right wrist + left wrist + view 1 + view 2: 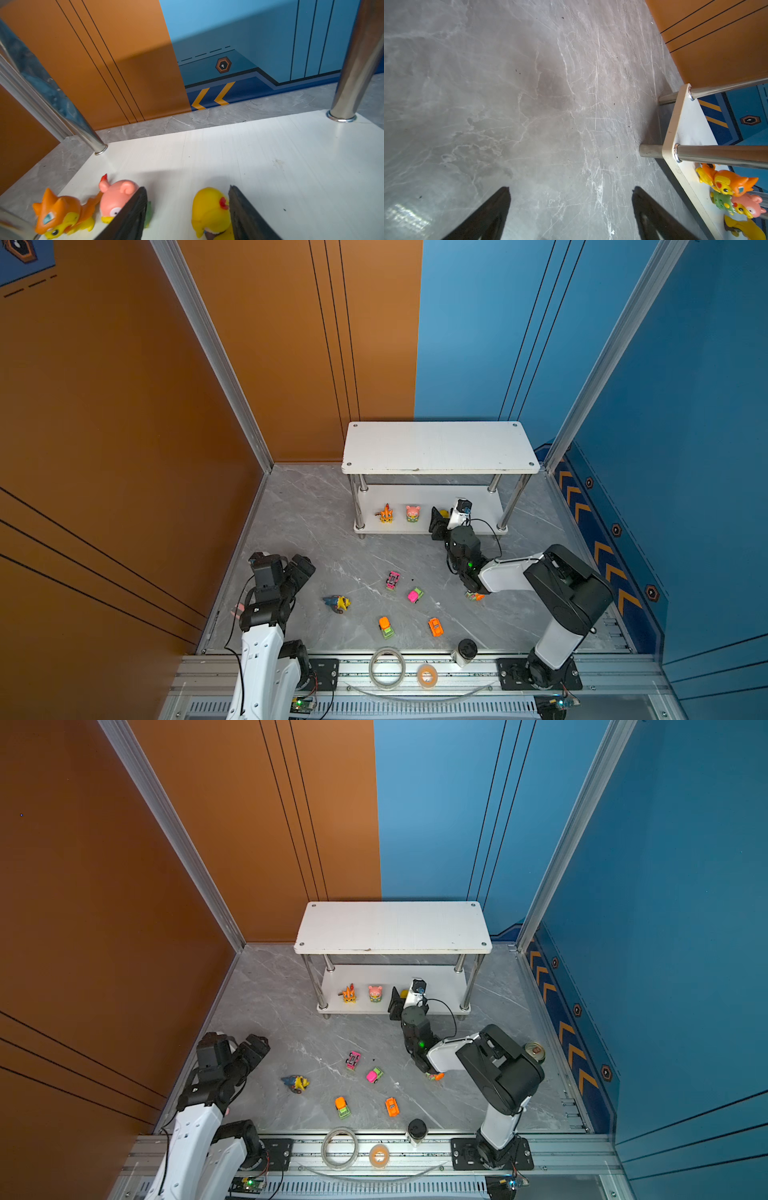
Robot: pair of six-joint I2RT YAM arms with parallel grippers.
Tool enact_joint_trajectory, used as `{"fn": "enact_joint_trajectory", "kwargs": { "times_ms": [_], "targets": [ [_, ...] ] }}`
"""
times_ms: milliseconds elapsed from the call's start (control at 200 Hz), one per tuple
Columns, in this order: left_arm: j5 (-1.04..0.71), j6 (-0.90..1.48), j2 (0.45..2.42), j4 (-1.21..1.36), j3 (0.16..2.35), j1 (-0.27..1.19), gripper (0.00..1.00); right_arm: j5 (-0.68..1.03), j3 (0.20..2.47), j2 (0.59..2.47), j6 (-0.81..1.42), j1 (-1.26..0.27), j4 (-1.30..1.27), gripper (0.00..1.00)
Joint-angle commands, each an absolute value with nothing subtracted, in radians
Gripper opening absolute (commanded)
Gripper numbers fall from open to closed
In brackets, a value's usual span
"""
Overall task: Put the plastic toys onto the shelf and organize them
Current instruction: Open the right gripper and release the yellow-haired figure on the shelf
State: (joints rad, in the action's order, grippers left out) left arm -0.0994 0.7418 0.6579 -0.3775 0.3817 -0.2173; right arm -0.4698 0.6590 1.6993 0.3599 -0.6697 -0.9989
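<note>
Left wrist view: the left gripper [571, 188] is shown with jaws spread wide and nothing held between them; only bare grey tabletop [508, 104] is seen beneath. In both top views it is found near the tabletop's left edge, well apart from every toy.

Loose toys are scattered over the near half of the tabletop, listed left to right: a blue-grey figurine [337, 603] laid on its side; an orange-and-lime car [386, 626] near the front edge; a pink car [392, 580] toward the middle; a pink-and-lime car [414, 595] just beside it; an orange car [435, 626] near the front edge. A fifth car [476, 596] is mostly hidden under the right arm [511, 572]; only orange and green bits are seen.

The shelf [440, 448] is set against the tabletop's far edge, toward the far right corner. Three figurines are lined up along the front edge of its lower board [415, 495], left to right: an orange figurine [385, 514] near the left front post [356, 502], a pink figurine [412, 514], then a yellow figurine [444, 513], partly hidden in the top views.

Right wrist view: the right gripper [187, 187] is placed low over the lower board with jaws partly spread, astride the yellow figurine. White board is seen between the figurine and the finger [131, 216] on the pink figurine's side; the other finger is set close against the yellow head, though contact cannot be told. The yellow figurine is stood on the board.
</note>
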Motion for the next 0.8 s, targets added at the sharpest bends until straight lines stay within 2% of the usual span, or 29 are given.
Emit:
{"fn": "enact_joint_trajectory", "kwargs": {
  "times_ms": [0, 110, 220, 270, 451, 521, 796],
  "targets": [
    [-0.113, 0.730, 0.647, -0.380, 0.371, -0.226, 0.93, -0.447, 0.650, 1.632, 0.352, -0.670, -0.841, 0.65],
    [-0.114, 0.732, 0.645, -0.379, 0.370, -0.227, 0.94, -0.444, 0.655, 1.575, 0.368, -0.666, -0.732, 0.64],
    [-0.116, 0.736, 0.644, -0.375, 0.370, -0.227, 0.94, -0.418, 0.652, 1.525, 0.404, -0.651, -0.644, 0.54],
    [-0.119, 0.735, 0.645, -0.374, 0.370, -0.228, 0.94, -0.404, 0.646, 1.503, 0.418, -0.646, -0.610, 0.47],
    [-0.127, 0.735, 0.644, -0.377, 0.372, -0.228, 0.93, -0.392, 0.624, 1.432, 0.440, -0.649, -0.498, 0.10],
    [-0.127, 0.736, 0.642, -0.379, 0.372, -0.229, 0.93, -0.403, 0.627, 1.419, 0.440, -0.647, -0.441, 0.00],
    [-0.130, 0.742, 0.637, -0.380, 0.364, -0.229, 0.93, -0.157, 0.653, 1.486, 0.511, -0.547, -0.421, 0.00]
  ]
}}
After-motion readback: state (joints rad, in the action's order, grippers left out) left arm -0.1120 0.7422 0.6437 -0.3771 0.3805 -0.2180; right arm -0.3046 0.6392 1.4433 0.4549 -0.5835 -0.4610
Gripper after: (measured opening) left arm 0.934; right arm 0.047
